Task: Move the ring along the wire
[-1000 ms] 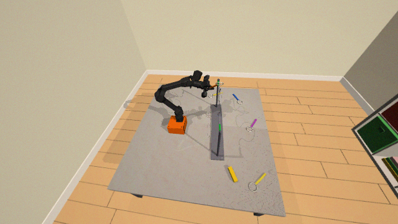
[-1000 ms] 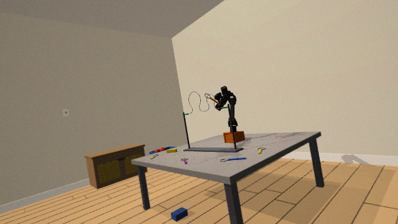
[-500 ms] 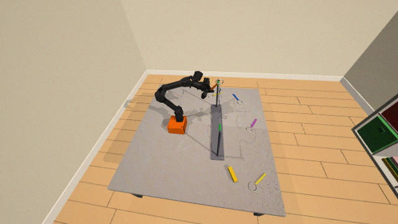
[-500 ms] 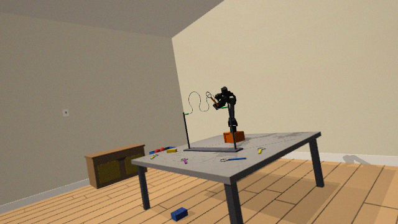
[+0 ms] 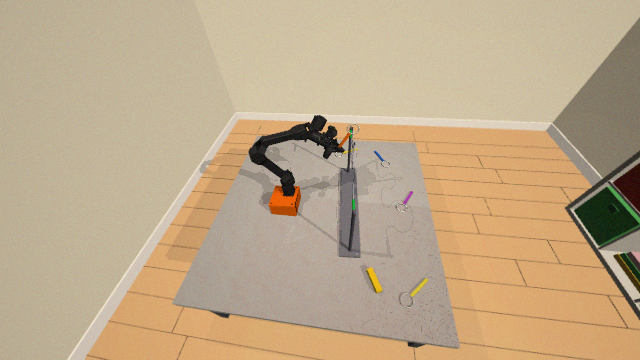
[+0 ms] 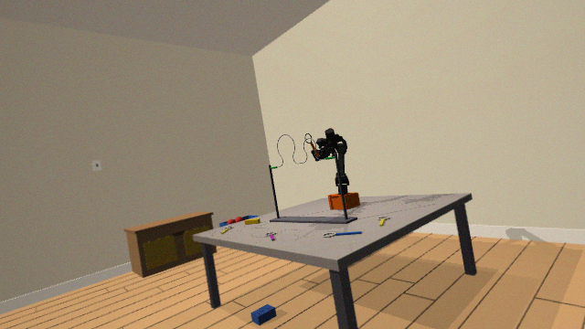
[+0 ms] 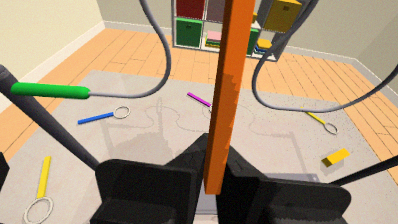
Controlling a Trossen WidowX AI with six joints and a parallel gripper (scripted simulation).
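My gripper (image 5: 341,149) (image 6: 315,155) (image 7: 210,138) is shut on the orange handle (image 5: 345,140) (image 6: 313,147) (image 7: 229,95), which slants upward in the top and exterior views. The ring (image 5: 353,129) (image 6: 308,136) is at the handle's upper end, by the top of the wire hump nearest the right post (image 6: 343,196) in the exterior view; it is too small to tell exactly how the wire passes through. The ring is outside the wrist view. One green part (image 6: 329,158) (image 7: 50,90) is beside that post, near the gripper. The other green part (image 5: 354,205) (image 6: 273,167) is by the other post (image 5: 352,231) (image 6: 273,194).
The grey wire (image 7: 169,60) bends on both sides of the handle in the wrist view. The posts stand on a dark base (image 5: 344,220). A blue-handled ring (image 5: 379,156), a magenta-handled ring (image 5: 408,198), yellow-handled rings and a yellow block (image 5: 374,280) lie on the table.
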